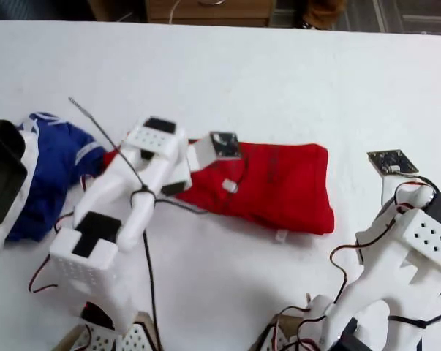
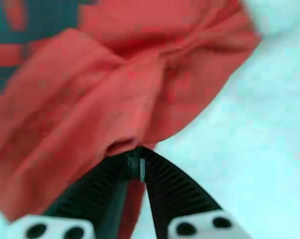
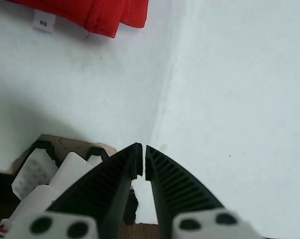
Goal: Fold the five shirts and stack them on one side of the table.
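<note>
Left gripper: jaws pinch a fold of the rumpled red cloth shirt, which spreads out just ahead. Right gripper: jaws pressed together, nothing between them; the shirt's hem lies well ahead, apart from it.

Wooden cabinet beyond white table far edge; brown cardboard at near edge

Passage: bare white table surface, upper frame. Obstacles: flat red cloth shirt, centre; crumpled blue cloth shirt, left edge; white plastic arms, lower corners.
</note>
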